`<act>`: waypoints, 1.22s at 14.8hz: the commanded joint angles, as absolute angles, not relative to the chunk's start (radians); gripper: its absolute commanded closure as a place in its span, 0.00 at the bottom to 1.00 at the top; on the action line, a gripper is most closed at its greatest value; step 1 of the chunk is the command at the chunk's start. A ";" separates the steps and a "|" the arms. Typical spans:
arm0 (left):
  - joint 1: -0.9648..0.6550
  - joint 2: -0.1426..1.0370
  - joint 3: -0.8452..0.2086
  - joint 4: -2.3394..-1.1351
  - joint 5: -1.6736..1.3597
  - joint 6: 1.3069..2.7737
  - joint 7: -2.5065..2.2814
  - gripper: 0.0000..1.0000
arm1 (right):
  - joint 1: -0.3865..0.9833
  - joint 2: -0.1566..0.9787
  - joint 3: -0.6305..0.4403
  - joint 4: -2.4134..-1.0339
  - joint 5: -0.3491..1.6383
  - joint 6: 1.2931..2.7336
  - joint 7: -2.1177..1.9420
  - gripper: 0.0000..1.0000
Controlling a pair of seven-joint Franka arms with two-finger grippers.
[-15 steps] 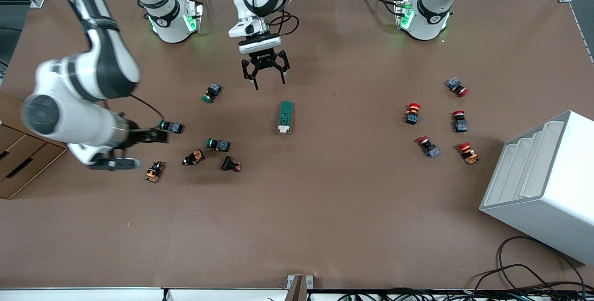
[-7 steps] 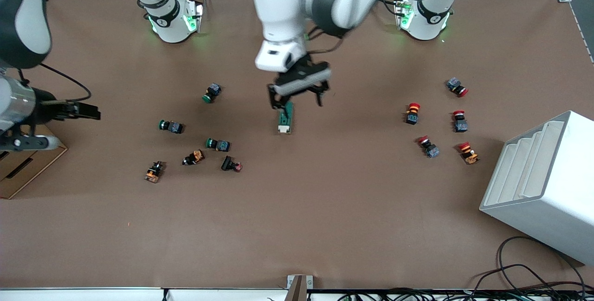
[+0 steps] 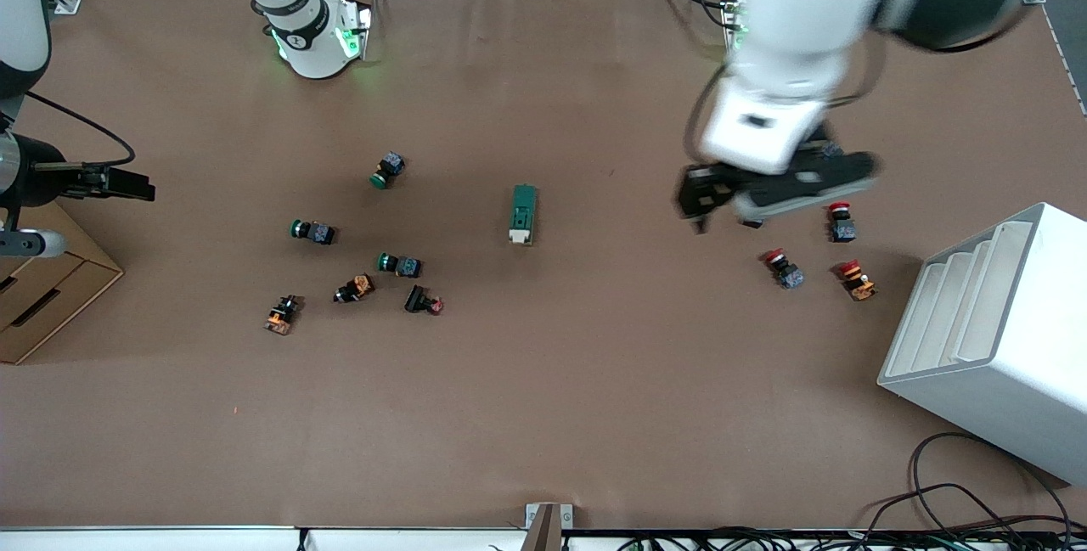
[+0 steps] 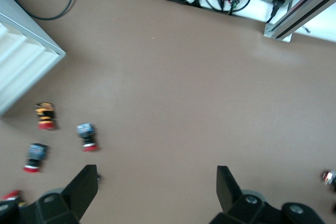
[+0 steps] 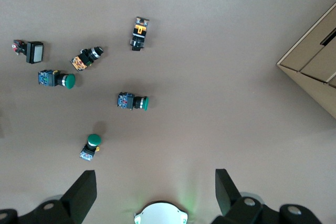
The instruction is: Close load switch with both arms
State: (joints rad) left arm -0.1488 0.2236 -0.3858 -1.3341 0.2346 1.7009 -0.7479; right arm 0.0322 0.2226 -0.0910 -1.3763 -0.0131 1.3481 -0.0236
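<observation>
Brown paper covers the counter (image 3: 543, 398), and the load switch (image 3: 523, 214) lies flat near its middle, cream lever end toward the front camera, with neither hand touching it. Up in the air, the left hand (image 4: 156, 190) hangs over the red-capped push-buttons (image 3: 782, 268) toward the left arm's end, well apart from the switch, fingers (image 4: 84, 184) spread and empty. Over the counter's edge by the cardboard box (image 3: 38, 292), the right hand (image 5: 156, 190) holds its fingers (image 5: 84, 190) apart too, with the green-capped push-buttons (image 5: 133, 102) below it.
</observation>
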 commanded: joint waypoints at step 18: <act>0.035 -0.107 -0.131 -1.545 -0.038 1.428 -0.123 0.00 | 0.061 0.236 -0.100 -1.212 -0.020 1.293 -0.061 0.00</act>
State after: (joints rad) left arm -0.0254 -0.0627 -0.0526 -1.4887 -0.0631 1.4166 -0.1325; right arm 0.0543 0.2244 -0.1043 -1.2341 -0.0153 1.3119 -0.0497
